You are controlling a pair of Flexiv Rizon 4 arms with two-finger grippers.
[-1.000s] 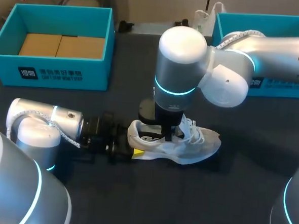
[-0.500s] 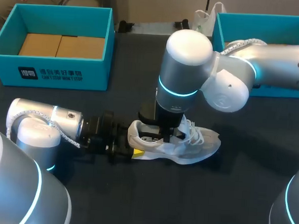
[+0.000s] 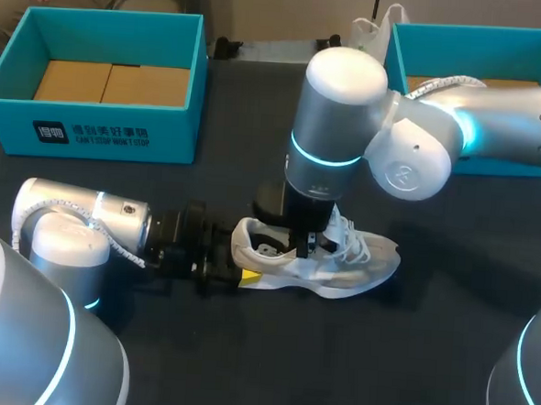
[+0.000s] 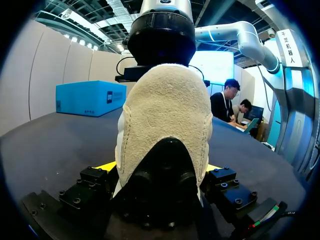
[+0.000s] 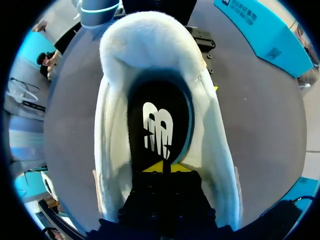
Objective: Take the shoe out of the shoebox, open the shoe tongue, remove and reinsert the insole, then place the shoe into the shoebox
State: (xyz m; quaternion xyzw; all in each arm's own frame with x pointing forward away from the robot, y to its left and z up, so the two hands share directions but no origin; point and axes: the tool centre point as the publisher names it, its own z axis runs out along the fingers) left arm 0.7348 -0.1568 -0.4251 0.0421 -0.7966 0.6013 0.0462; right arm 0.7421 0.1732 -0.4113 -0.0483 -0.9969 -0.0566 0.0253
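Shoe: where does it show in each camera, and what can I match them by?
Head view: shoe mid-table, fuzzy heel collar by the left end effector.
Left wrist view: shoe rises straight ahead, filling the middle.
Right wrist view: shoe seen from above, opening under the right end effector.
Shared landmark: the fuzzy heel collar.
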